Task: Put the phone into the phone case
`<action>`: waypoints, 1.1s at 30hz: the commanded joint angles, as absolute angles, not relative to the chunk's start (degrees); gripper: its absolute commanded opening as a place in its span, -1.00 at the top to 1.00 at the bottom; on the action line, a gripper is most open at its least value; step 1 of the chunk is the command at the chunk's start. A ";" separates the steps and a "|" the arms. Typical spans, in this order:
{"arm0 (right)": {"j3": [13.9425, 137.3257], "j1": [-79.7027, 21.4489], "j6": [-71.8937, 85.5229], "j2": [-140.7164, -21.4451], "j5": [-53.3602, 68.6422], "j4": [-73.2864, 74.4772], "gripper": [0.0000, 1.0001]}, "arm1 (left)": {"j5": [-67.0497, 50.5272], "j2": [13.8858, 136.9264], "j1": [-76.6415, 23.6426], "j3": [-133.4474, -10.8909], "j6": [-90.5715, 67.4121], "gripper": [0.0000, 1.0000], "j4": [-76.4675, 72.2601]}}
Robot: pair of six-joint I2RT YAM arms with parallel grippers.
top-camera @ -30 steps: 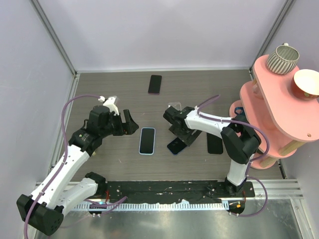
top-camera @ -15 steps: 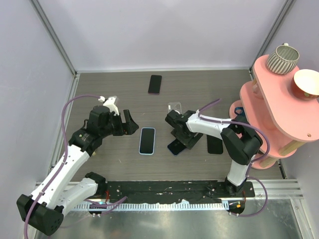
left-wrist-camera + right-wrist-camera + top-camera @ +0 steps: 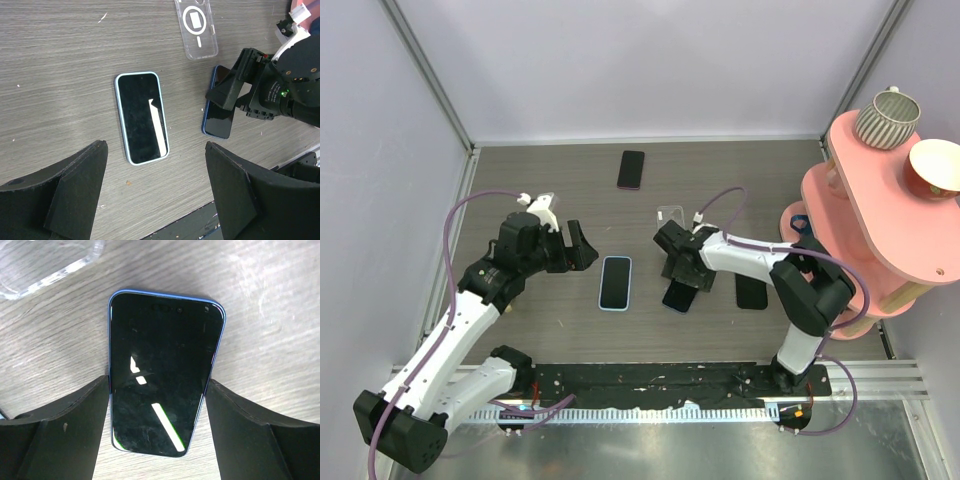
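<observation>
The phone [image 3: 160,385] is a dark slab with a glossy screen and a thin dark-blue rim, lying flat on the wooden table, also the phone [image 3: 678,297] and the phone [image 3: 218,117]. My right gripper [image 3: 157,385] straddles its lower half, one finger close against each long edge, gripping it, with the phone resting on the table. The clear phone case [image 3: 669,214], with a white ring mark [image 3: 196,22], lies just beyond the phone, and a corner of the phone case [image 3: 45,265] shows at top left. My left gripper [image 3: 578,250] hovers open and empty at the left.
A light-blue-rimmed phone [image 3: 615,283] lies below my left gripper [image 3: 156,146]. A phone with a pinkish-red rim [image 3: 631,169] lies at the back. Another black phone [image 3: 751,290] lies right of my right gripper. A pink shelf [image 3: 865,220] with cups stands at the right.
My right gripper has come down and forward around the phone, its fingers narrowing, and the phone has turned a little straighter. The left arm has not moved.
</observation>
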State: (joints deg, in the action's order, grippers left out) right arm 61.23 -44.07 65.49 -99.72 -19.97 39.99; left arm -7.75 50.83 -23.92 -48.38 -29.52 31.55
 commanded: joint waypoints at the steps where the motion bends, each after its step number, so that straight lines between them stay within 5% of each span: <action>1: 61.09 -43.07 46.19 -94.84 -18.11 33.76 -0.25 | -7.91 49.92 -23.82 -48.52 -28.83 -0.66 29.71; 12: 68.81 -37.99 27.08 -90.43 -11.17 32.61 0.06 | -8.00 49.75 -23.82 -48.43 -28.83 -0.68 29.62; 25: 99.12 -26.90 14.51 -112.75 5.54 39.72 0.12 | -7.30 49.48 -23.82 -48.43 -28.65 -0.68 29.88; 33: 99.67 -26.54 10.81 -117.51 7.29 34.99 0.11 | -7.21 48.78 -23.82 -48.25 -28.65 -0.72 29.53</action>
